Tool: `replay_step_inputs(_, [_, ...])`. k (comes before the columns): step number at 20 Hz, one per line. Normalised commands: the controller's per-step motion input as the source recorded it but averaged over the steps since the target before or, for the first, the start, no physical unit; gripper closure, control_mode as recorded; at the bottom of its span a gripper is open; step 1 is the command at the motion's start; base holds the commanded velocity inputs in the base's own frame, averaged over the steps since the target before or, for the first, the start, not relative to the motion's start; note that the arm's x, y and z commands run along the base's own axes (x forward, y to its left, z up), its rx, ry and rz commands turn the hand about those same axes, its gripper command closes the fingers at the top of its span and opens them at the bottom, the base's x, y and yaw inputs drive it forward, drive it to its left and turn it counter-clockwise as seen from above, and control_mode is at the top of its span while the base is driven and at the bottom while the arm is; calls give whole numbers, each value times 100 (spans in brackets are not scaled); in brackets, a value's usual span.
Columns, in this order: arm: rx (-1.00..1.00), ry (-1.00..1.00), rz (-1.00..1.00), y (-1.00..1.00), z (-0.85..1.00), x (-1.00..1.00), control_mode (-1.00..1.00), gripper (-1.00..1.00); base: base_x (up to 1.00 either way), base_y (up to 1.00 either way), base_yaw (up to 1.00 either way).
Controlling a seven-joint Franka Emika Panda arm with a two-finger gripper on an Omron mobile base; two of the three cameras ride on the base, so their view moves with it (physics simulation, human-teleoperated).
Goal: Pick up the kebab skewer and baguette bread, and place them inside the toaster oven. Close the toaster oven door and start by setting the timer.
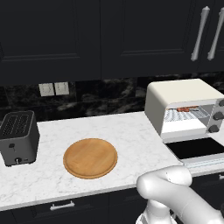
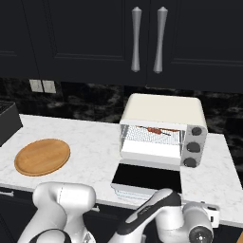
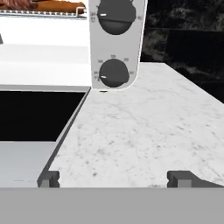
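You have the toaster oven (image 1: 183, 105) on the tabletop (image 1: 131, 135) against the back wall, at the right in the left base view. Its door (image 2: 148, 177) lies folded down flat in front of it, reaching to the tabletop's front edge. Inside, the kebab skewer (image 2: 154, 130) and the baguette bread (image 3: 57, 6) rest on the rack. The knobs (image 2: 192, 147) sit in a column right of the opening. Left of the oven lies a round board (image 1: 90, 158), and further left stands a slot toaster (image 1: 18, 136). Your gripper (image 3: 114, 178) hovers low over the tabletop, beside the door's right edge, before the lowest knob (image 3: 113, 73).
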Motion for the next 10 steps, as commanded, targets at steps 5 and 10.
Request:
replay_step_inputs(5, [1, 0, 0, 7, 0, 8, -100, -100, 0, 0, 0])
replay_step_inputs(10, [8, 0, 0, 8, 0, 0, -100, -100, 0, 0, 0])
